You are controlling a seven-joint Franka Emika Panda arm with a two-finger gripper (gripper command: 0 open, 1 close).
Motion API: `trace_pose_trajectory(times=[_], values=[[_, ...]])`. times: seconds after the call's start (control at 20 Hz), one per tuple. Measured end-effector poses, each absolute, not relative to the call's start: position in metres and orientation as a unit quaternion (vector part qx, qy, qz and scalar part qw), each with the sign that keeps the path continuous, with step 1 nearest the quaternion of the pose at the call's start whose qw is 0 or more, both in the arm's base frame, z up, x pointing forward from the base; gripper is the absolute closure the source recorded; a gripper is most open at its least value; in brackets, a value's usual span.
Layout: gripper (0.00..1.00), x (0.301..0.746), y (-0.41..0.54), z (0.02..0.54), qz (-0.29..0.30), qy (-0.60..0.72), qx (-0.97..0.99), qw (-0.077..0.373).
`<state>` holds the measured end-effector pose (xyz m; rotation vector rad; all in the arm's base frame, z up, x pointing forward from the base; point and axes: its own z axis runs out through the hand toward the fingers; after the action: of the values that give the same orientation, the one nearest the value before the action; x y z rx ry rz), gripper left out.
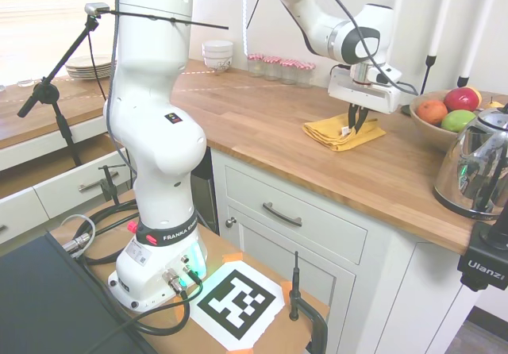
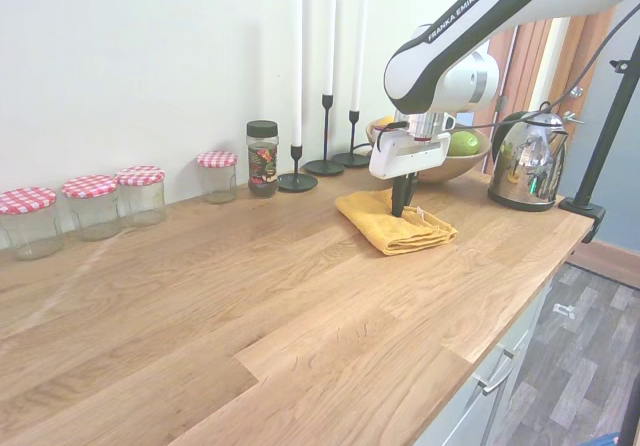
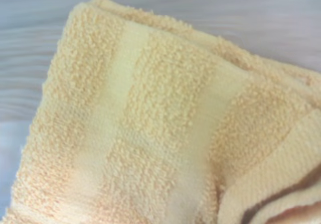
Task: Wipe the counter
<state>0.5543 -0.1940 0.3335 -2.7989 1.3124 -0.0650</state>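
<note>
A long honey-brown wooden counter (image 1: 262, 124) (image 2: 250, 306) runs over white cabinets. A folded yellow towel (image 1: 343, 132) (image 2: 395, 224) lies on it near the fruit bowl and fills the wrist view (image 3: 150, 133). My gripper (image 1: 355, 130) (image 2: 400, 206) points straight down onto the towel's top. Its dark fingers stand close together, with their tips pressed into the cloth and pinching the upper fold. The towel still rests flat on the wood.
A wooden bowl of fruit (image 1: 444, 112) and a steel kettle (image 1: 476, 167) (image 2: 525, 161) stand close to the towel. Along the wall are black candlesticks (image 2: 325, 131), a spice jar (image 2: 263, 158) and several checked-lid jars (image 2: 90, 206). Stacked bowls (image 1: 217, 54) sit further down the counter.
</note>
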Motion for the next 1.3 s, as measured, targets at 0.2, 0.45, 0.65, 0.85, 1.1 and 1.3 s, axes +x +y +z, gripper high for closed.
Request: trace_pose_trajectory(times=[0.2,0.45,0.65,0.85,1.1,1.3], values=[[1.0,0.552,-0.202,0.333,-0.021,0.426,-0.904,0.027],[1.0,0.552,-0.202,0.333,-0.021,0.426,-0.904,0.027],[1.0,0.552,-0.2,0.333,-0.021,0.424,-0.905,0.026],[1.0,0.555,-0.194,0.333,-0.022,0.416,-0.909,0.019],[1.0,0.566,-0.16,0.334,-0.025,0.407,-0.913,0.009],[1.0,0.575,-0.124,0.334,-0.027,0.401,-0.916,0.002]])
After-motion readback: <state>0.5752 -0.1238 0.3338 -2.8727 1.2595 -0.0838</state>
